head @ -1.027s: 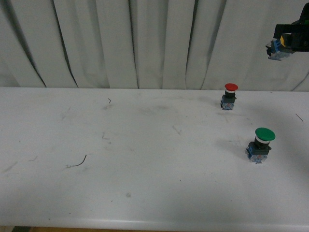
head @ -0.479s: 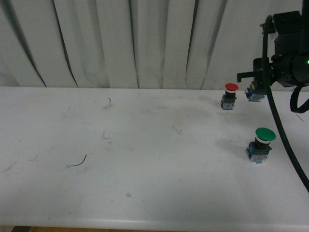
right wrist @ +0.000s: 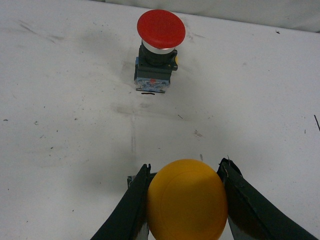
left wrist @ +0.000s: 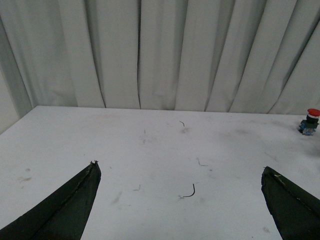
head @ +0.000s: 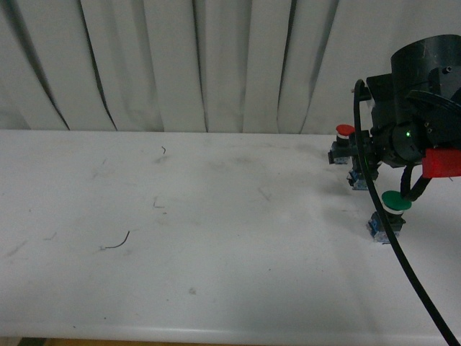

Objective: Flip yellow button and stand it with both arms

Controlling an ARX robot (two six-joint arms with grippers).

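Observation:
The yellow button (right wrist: 186,200) fills the near part of the right wrist view, its round yellow-orange cap facing the camera. My right gripper (right wrist: 185,165) is shut on it, one black finger on each side of the cap. In the front view only the button's blue contact block (head: 358,179) shows, below the bulky right arm (head: 410,130), just above or on the white table (head: 216,216); I cannot tell which. My left gripper (left wrist: 179,167) stands open over bare table with nothing between its fingers; the left arm is out of the front view.
A red-capped button (head: 344,131) stands upright just behind the right arm, and shows ahead of the held one (right wrist: 161,27). A green-capped button (head: 395,201) stands close in front of the arm. Small wire scraps (head: 115,244) lie at left. A white curtain (head: 180,58) hangs behind.
The right arm has come down from the upper right corner to table level between the red and green buttons, carrying the yellow button with it. Both other buttons have stayed put.

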